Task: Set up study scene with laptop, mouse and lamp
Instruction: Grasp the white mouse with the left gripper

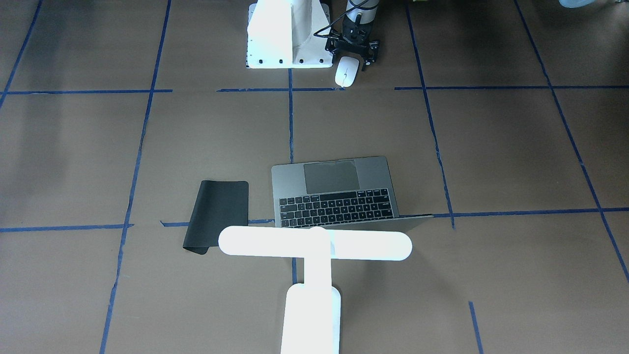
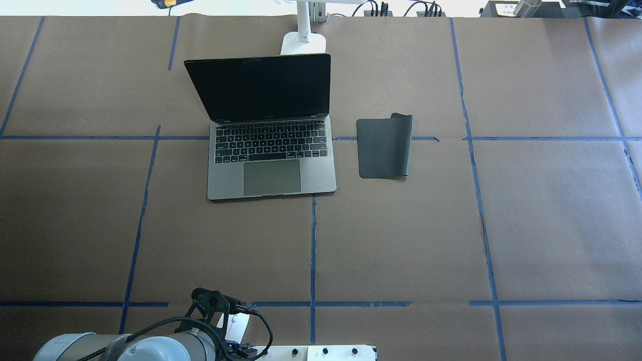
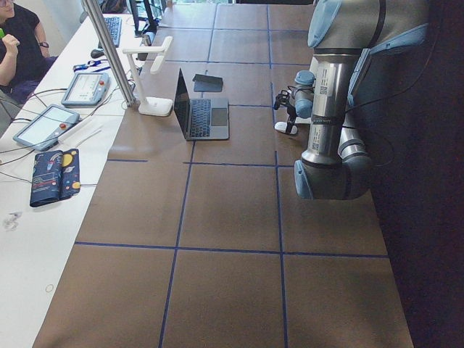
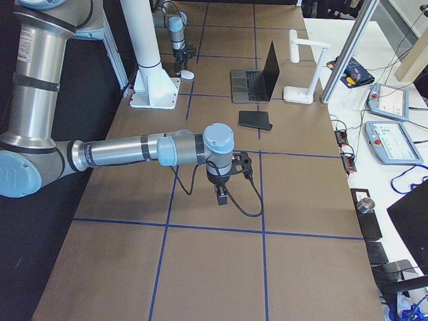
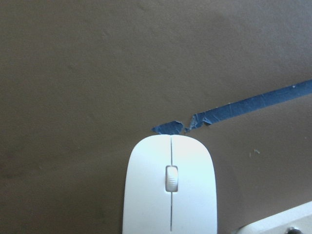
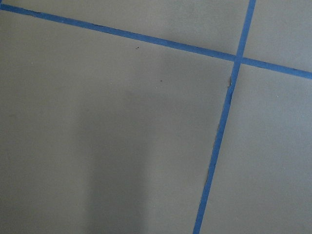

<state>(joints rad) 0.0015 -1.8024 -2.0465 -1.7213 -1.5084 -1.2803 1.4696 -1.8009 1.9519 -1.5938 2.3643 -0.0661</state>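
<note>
exterior front-facing view: mouse [image 1: 346, 72] lies just beneath the open left claw [image 1: 352, 62].

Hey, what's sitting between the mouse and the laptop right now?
Nothing: in the front-facing view only bare brown table paper and a blue tape line lie between the mouse and the open laptop.

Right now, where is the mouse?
In the front-facing view the mouse lies at top centre, near the robot's base, just right of the white pedestal, right at the left gripper, beside a blue tape line.
</note>
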